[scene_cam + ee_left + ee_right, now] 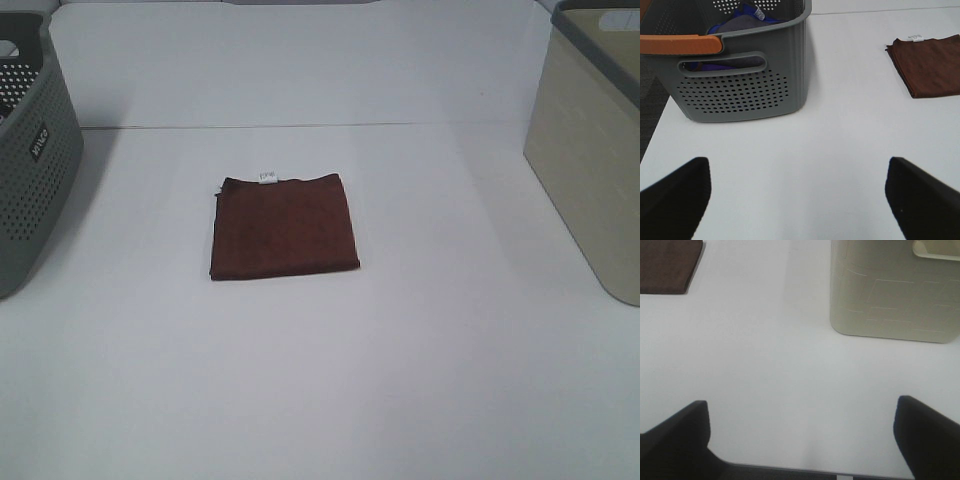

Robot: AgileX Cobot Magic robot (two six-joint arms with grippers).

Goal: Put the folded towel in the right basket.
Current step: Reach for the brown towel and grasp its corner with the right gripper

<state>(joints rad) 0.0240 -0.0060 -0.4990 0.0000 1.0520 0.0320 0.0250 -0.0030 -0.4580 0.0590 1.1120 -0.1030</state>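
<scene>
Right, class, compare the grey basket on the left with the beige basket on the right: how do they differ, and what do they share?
The grey basket has walls perforated with small holes; the beige basket has solid walls with faint lines. The grey basket carries an orange grip and holds blue cloth; the beige basket's inside is hidden. Both stand upright on the white table, with cut-out handles, flanking the folded towel.

One folded towel [284,227], one grey basket [35,190], one beige basket [590,170], two hands [799,200] [801,440]
</scene>
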